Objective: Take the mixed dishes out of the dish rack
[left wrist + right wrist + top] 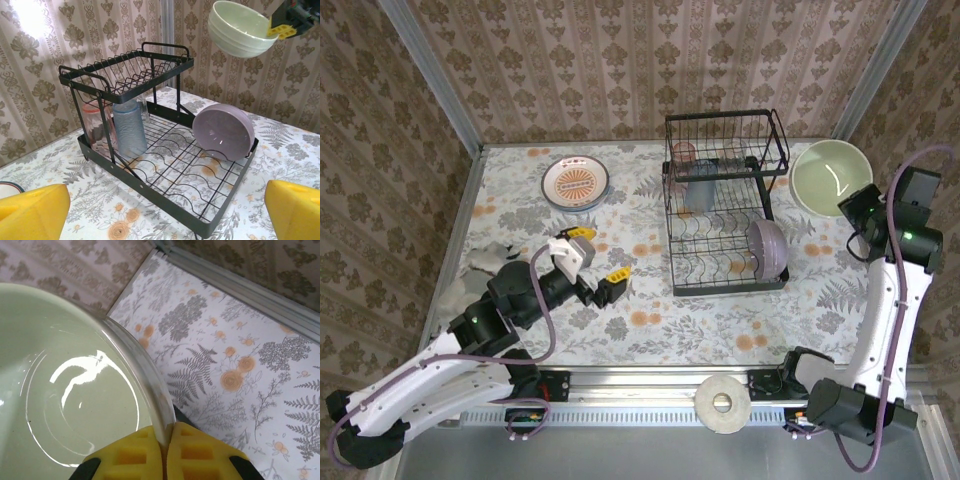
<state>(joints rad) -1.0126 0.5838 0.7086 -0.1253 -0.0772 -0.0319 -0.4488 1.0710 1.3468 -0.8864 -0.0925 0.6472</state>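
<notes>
Right of centre in the top view, the dish rack (pixel 720 140) stands on the flowered table (pixel 650 330). A lilac bowl (pixel 770 250) leans on edge at the right of its lower tier, and two tumblers (pixel 696 185) stand at the back. Right of the rack, the right gripper (pixel 847 207) pinches the rim of the cream-green bowl (pixel 825 175). A plate with an orange centre (pixel 576 183) lies at upper left. The left gripper (pixel 597 257) hangs with its jaws spread, left of the rack and holding nothing.

The left wrist view faces the rack (pixel 165 212) between wide yellow fingertips (pixel 32 212). The upper shelf looks bare. At the top right, the cream-green bowl (pixel 239 30) hangs well above the table.

Close up in the right wrist view, the yellow pads (pixel 125 455) are pressed together on the bowl's rim (pixel 155 405), with bare table (pixel 240 355) below.

The step in hand looks like carrying this bowl clear of the rack. The next move calls for lowering it level onto the open table at the right and then letting go. The lilac bowl and tumblers remain to be unloaded.
</notes>
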